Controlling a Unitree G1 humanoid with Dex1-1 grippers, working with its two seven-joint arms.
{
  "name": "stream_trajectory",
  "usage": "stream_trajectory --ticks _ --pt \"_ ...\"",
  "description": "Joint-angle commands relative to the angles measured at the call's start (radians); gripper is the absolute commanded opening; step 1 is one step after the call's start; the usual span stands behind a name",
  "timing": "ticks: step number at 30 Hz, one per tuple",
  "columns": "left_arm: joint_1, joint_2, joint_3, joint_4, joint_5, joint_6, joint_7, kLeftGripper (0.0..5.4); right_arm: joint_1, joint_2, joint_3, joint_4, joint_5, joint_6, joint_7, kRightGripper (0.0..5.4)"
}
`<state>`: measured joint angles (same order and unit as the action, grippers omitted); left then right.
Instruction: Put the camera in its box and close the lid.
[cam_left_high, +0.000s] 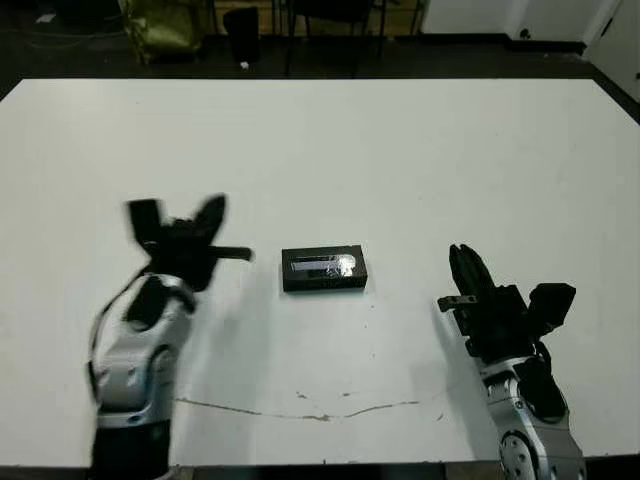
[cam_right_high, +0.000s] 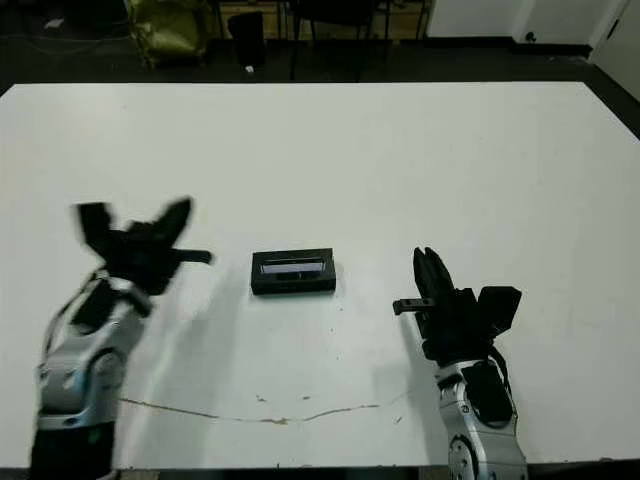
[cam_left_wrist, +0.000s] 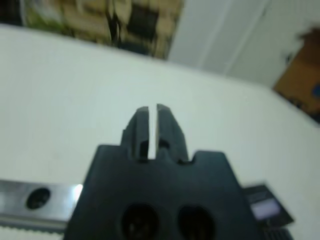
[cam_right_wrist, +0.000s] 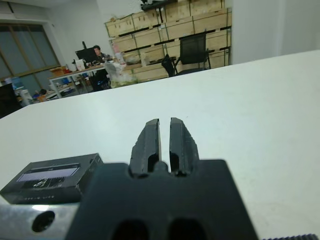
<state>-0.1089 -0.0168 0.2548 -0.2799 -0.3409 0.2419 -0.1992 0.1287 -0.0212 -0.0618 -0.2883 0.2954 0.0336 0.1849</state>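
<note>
Small flat black rectangular box (cam_left_high: 324, 269) with its glossy silvery-striped lid (cam_left_high: 322, 264) on, lying on white surface (cam_left_high: 400, 160), both black two-fingered hands (cam_left_high: 176, 228) (cam_left_high: 468, 266) pressed together, apart from it.

**Matt black, one glossy strip**

The lid (cam_left_high: 324, 268) looks matt black, its strip glossy and silvery, catching light. The table (cam_left_high: 400, 150) is smooth matt white, scuffed by a thin brownish line near the front. Both grippers' fingers (cam_right_wrist: 150, 140) look like matt black plastic; the forearms look like brushed silver metal.
</note>
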Motion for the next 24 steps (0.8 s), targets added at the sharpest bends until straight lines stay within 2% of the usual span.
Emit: stream_trajectory --ticks 1,4,7,9,14,20,24 --pt "0.084 0.009 0.044 -0.013 0.018 -0.157 0.002 0.01 -0.003 -0.002 -0.010 -0.015 -0.008 0.014 -0.025 0.00" --pt "0.166 0.020 0.059 -0.079 0.078 -0.231 0.048 0.01 -0.008 0.005 -0.014 -0.048 -0.023 0.030 -0.069 0.00" --pt "0.234 0.011 0.059 -0.133 0.146 -0.299 0.100 0.01 -0.021 0.009 -0.015 -0.048 -0.036 -0.006 -0.080 0.00" --pt "0.271 0.008 0.060 -0.129 0.177 -0.365 0.115 0.01 -0.028 0.006 -0.017 -0.058 -0.051 -0.001 -0.093 0.00" --pt "0.306 0.003 0.049 -0.065 0.194 -0.459 0.132 0.01 -0.043 -0.009 -0.014 -0.088 -0.113 0.027 -0.130 0.00" --pt "0.315 -0.005 0.012 -0.070 0.177 -0.363 0.175 0.01 -0.051 -0.010 0.007 -0.108 -0.190 0.058 -0.169 0.00" --pt "0.309 0.013 0.002 -0.043 0.161 -0.365 0.153 0.01 -0.046 -0.008 0.011 -0.085 -0.193 0.027 -0.157 0.00"
